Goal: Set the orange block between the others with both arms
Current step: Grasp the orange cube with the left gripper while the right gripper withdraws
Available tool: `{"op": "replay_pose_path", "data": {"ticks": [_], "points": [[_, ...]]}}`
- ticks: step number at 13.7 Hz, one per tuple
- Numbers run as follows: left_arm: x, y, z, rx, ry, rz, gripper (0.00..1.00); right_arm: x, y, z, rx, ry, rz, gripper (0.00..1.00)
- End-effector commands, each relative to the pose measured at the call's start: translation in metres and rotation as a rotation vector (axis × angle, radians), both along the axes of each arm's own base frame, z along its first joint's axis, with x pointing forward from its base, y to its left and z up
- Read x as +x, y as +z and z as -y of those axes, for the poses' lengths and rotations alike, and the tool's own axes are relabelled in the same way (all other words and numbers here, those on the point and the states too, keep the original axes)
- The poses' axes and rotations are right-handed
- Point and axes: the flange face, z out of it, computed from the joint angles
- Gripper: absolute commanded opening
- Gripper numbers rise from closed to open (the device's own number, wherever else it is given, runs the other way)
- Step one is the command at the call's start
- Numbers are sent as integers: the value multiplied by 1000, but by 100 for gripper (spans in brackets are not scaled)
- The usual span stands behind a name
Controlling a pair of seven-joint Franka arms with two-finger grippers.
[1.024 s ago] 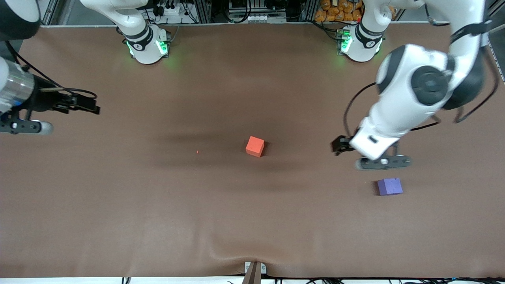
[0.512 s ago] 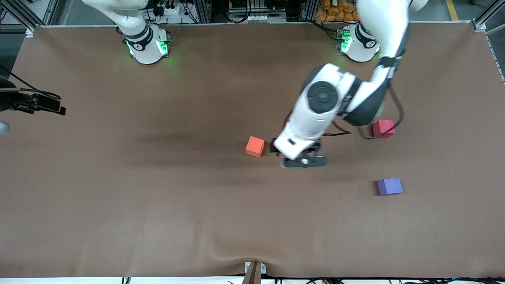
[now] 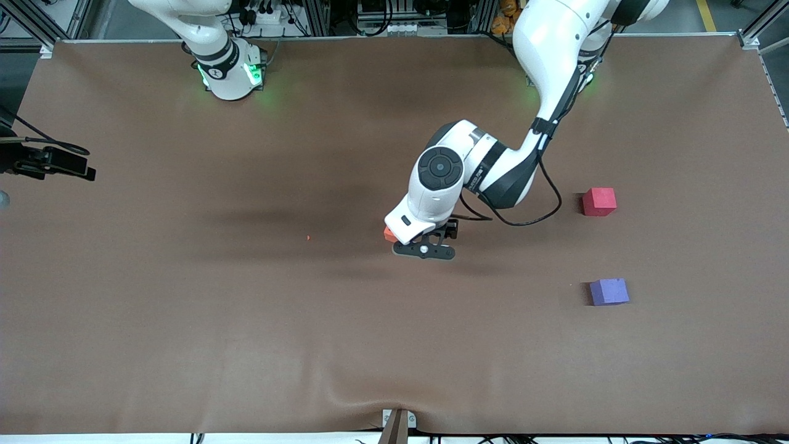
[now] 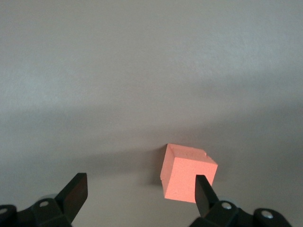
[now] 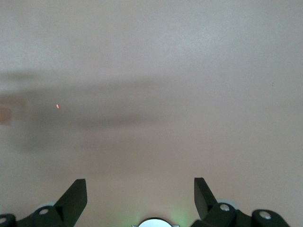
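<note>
While the left tool hangs over the orange block at frame centre, I log the lot as follows.

Item 1, orange block: on the desk, mostly hidden under the left wrist in the front view; only an edge shows. In the left wrist view the block sits off-centre, against one fingertip rather than in the middle of the gap.

Item 2, left tool: fingers spread wide, nothing held.

Item 3, right tool: fingers wide apart, empty, waiting over bare desk; arm barely visible at the frame's mid-left edge.

Item 4, red cube and purple cube: mid-right of frame, red above purple, gap between them free.

Risks, my est.:
- If I descend now, that fingertip may land on the block's top, crushing or tipping the foam. Cause: tool not centred.
- Closing off-centre could shove or spin the block, giving a corner grip that slips in transit.
- Block looks rotated vs. finger line; faces may not meet pads flat.
- Red/purple gap looks narrow-ish; wide-spread fingers could nudge a neighbour at release.
</note>
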Motion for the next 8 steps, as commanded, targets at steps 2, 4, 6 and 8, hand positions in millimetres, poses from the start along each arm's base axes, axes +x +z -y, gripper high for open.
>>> {"op": "replay_pose_path", "data": {"ticks": [2,4,6,8], "points": [[-8,-12,19,5,-113,6,100,-6,-13,-10,-25,14,-26,100],[-11,-24,29,-7,-137,19,100,-6,-15,-10,-31,7,-29,100],[-15,-35,36,-8,-157,19,100,-5,-14,-12,-32,8,-24,100],[-23,-44,46,-6,-176,13,100,-5,-14,-8,-34,-1,-24,100]]}}
